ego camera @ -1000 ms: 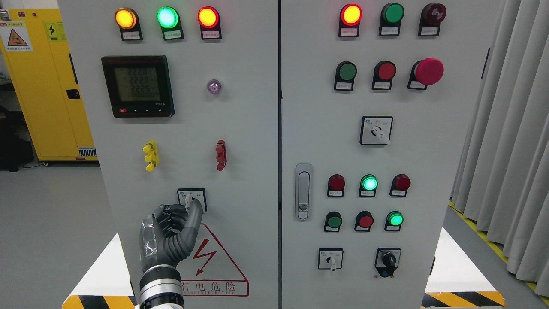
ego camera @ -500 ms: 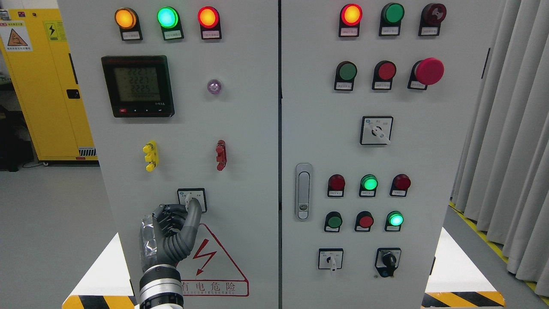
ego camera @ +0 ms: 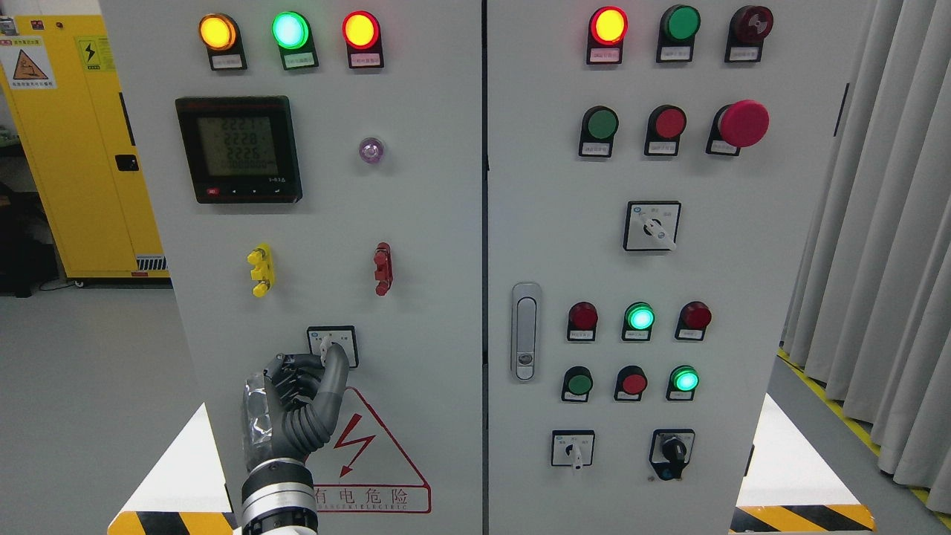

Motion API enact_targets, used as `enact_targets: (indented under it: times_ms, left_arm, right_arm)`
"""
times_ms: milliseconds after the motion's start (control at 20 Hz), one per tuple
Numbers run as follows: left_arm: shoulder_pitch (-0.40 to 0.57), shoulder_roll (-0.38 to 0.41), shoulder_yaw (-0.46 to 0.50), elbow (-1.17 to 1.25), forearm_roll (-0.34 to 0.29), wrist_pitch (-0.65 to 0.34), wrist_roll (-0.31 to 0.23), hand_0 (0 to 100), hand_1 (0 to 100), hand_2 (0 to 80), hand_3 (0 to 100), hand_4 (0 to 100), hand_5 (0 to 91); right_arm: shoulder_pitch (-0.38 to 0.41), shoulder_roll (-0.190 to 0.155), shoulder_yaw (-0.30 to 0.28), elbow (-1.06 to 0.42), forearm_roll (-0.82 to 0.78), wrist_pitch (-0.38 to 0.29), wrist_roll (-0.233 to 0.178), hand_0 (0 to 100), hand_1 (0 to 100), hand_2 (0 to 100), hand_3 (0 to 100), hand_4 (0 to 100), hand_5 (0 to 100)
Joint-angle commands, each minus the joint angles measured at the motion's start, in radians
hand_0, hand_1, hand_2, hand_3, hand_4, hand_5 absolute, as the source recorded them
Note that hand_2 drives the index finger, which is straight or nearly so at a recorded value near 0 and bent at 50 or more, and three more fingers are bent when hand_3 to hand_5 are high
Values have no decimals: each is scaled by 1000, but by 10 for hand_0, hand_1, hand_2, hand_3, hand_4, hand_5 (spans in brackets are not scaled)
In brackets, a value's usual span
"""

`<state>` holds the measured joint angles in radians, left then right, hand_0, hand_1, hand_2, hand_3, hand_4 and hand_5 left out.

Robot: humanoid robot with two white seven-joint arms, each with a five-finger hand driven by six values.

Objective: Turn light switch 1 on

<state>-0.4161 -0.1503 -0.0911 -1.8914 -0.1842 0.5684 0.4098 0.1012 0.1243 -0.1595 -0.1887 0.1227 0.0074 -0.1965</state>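
Count them up: two grey cabinet doors (ego camera: 446, 223) stood side by side, carrying three rotary selector switches (ego camera: 651, 226) and one key switch (ego camera: 672, 450). Six lamps glowed (ego camera: 290, 30), with one digital meter (ego camera: 238, 148) and one red mushroom button (ego camera: 743, 123). One robot hand (ego camera: 297, 405) showed, one yellow cabinet (ego camera: 82, 148), one door latch (ego camera: 525, 331).

Yellow cabinet (ego camera: 82, 148) at left, grey floor (ego camera: 89, 386), grey curtain (ego camera: 884, 223) at right.

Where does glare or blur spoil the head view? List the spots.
Head view: lit lamps bloom, the top-left amber lamp and red lamp washing out yellow; the meter display digits look soft; labels at the rotary switch beside the left robot hand are too small to read.
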Motion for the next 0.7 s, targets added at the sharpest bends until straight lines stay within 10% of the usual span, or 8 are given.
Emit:
enact_targets:
  times_ms: [0, 650]
  left_arm:
    - [-3, 0, -1, 8, 0, 2, 0, 436, 592, 625, 893, 839, 783]
    - [-3, 0, -2, 9, 0, 2, -2, 410, 581, 634, 897, 841, 785]
  right_arm:
    - [0, 0, 0, 0, 0, 0, -4, 0, 500, 40, 0, 0, 0]
    - [0, 0, 0, 0, 0, 0, -3, 0, 500, 40, 0, 0, 0]
